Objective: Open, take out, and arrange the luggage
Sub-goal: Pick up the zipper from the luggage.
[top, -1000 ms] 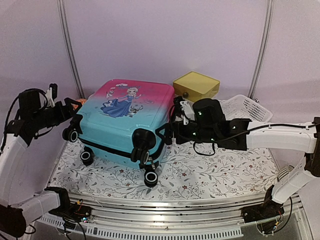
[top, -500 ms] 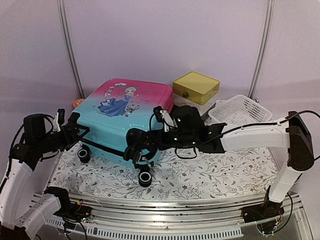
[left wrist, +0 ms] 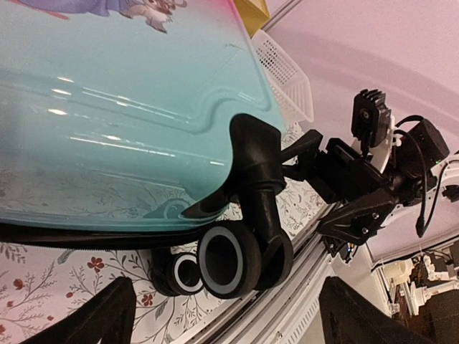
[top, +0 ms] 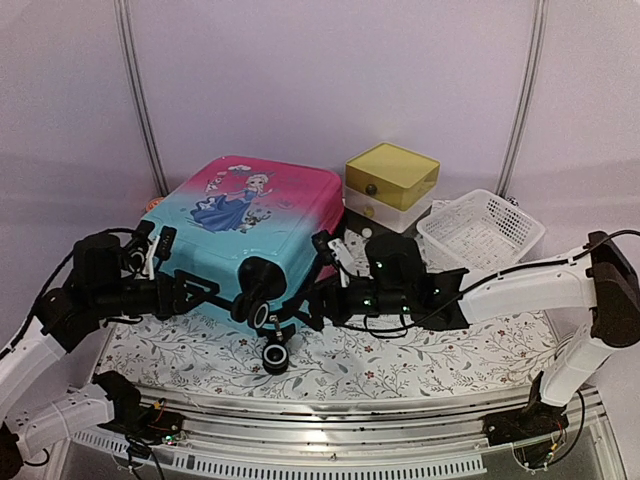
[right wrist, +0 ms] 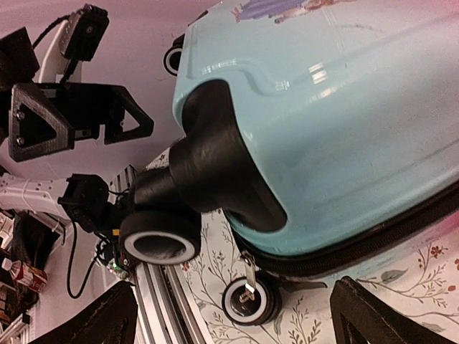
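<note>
The luggage [top: 262, 228] lies flat and closed on the floral cloth, its cartoon girl side up, turquoise near me and pink at the back. Its black zipper band [right wrist: 373, 233] is zipped, and a metal pull [right wrist: 249, 276] hangs by the lower wheel [right wrist: 249, 304]. My left gripper [top: 196, 296] stands open just left of the near corner wheel [top: 252, 302]. My right gripper [top: 312, 306] stands open just right of that wheel. In the left wrist view the left gripper [left wrist: 229, 324] frames the wheel [left wrist: 229, 258]. The right gripper [right wrist: 240, 324] holds nothing.
A yellow-topped drawer box [top: 392, 178] stands behind the luggage at the back right. Beside it sits a white mesh basket [top: 480, 232]. A metal rail [top: 330, 425] runs along the near table edge, close under the wheels. The floral cloth [top: 430, 350] covers the table.
The luggage has slid and turned to the left, its near wheel corner now facing the rail. Both arms came in low toward that corner, left from the left, right from the right.
</note>
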